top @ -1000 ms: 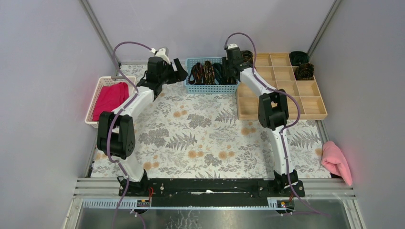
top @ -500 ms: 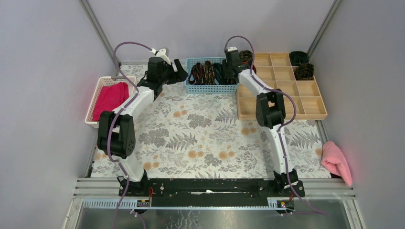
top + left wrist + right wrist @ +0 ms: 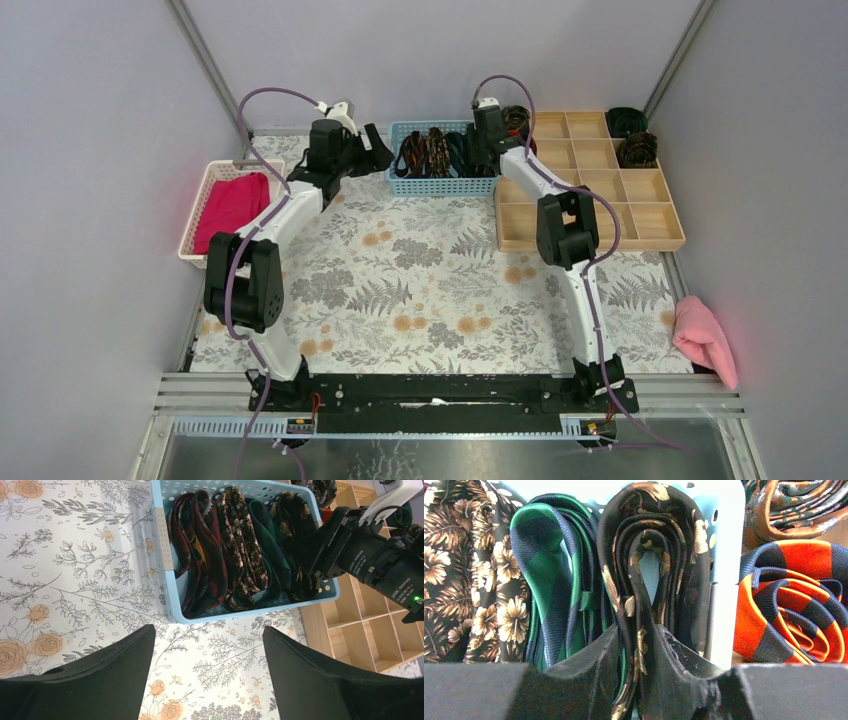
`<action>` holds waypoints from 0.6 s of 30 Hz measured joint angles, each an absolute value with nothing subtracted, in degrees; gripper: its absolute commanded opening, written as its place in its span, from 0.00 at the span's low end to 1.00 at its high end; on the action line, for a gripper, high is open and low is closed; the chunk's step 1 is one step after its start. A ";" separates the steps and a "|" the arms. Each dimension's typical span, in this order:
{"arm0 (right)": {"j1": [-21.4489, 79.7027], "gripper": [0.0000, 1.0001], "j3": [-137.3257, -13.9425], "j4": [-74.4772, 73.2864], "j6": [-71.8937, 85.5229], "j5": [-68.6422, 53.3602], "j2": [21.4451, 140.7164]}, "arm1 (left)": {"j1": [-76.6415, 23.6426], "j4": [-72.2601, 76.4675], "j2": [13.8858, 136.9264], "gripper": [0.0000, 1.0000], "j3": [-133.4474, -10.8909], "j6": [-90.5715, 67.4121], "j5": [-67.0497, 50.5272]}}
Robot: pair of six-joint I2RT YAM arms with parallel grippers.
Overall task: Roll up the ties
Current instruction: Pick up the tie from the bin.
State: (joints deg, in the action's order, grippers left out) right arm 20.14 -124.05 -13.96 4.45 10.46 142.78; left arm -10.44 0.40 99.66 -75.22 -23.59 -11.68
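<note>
Several folded ties stand in the blue basket (image 3: 440,186): a red-black one (image 3: 200,555), a brown floral one (image 3: 240,545), a green-navy one (image 3: 549,560) and a black tie with gold flecks (image 3: 649,545). My right gripper (image 3: 638,637) reaches down into the basket's right end and is shut on the black gold-flecked tie's folded layers. My left gripper (image 3: 207,630) hangs open above the floral cloth just left of the basket, with nothing between its fingers. Rolled ties sit in the wooden tray's far compartments (image 3: 637,148), among them an orange-navy coil (image 3: 794,615).
The wooden divided tray (image 3: 590,216) stands right of the basket. At the left, a white basket (image 3: 197,200) holds a magenta folded cloth (image 3: 232,205). A pink towel (image 3: 703,338) lies at the right edge. The table wears a floral cloth (image 3: 420,290).
The right gripper's jaws have narrowed a little on the black gold-flecked tie, and the right arm has shifted slightly left. The left arm has not moved.
</note>
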 measured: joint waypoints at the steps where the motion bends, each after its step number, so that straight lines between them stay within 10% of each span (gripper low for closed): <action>1: 20.10 0.37 -123.98 -13.89 4.43 10.48 142.78 | -10.44 0.40 99.68 0.87 -75.22 -23.59 -11.70; 18: 19.09 0.00 -122.91 -13.61 5.34 10.15 142.50 | -10.44 0.45 100.99 0.87 -75.22 -23.62 -13.04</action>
